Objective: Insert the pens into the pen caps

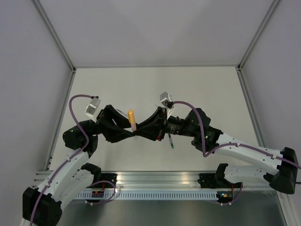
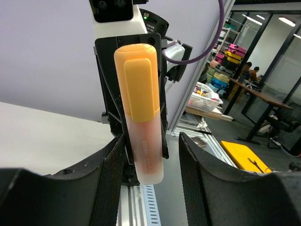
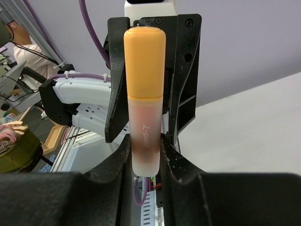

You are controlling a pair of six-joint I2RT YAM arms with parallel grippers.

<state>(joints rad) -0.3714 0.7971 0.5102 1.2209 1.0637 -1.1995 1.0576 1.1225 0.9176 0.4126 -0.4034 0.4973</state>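
**Step in hand:** passing the orange pen (image 3: 145,127) from the right gripper to the left. It stands upright at the centre of the top view, between the two arms. Its cap (image 3: 145,61) sits on the upper end and appears fully seated.

**Right gripper** (image 3: 145,147): clamped on the lower barrel.

**Left gripper** (image 2: 150,141): part open, with its jaws flanking the same barrel. There is a gap on the right side, so it has no firm hold.

**Next move:** close the left gripper on the barrel, then open the right gripper to let go. The dark pen (image 1: 170,140) lies on the table (image 1: 155,84) right of centre. Its cap is not in view.
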